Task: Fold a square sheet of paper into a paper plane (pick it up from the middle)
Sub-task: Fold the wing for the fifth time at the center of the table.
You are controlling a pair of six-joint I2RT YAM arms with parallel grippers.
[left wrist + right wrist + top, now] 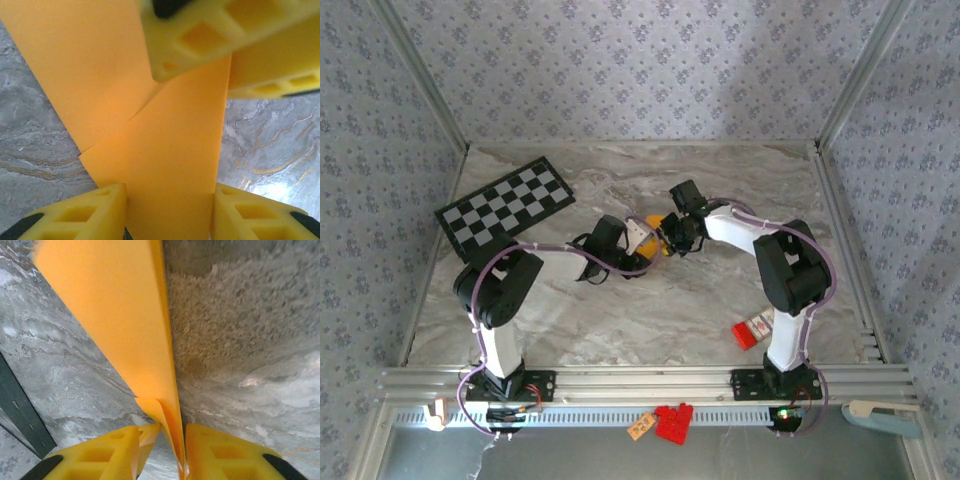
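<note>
We see the left gripper (642, 240) and the right gripper (674, 238) meeting at the orange-yellow paper (658, 224), at the middle of the marble table (720, 300).
The right gripper is opening at the paper, whose folded edge stands loosely between its yellow fingers (225, 455). The left gripper's fingers (75, 215) stand apart, one at each side edge of the flat strip, which has a slanted fold; we cannot tell if it really grips.
</note>
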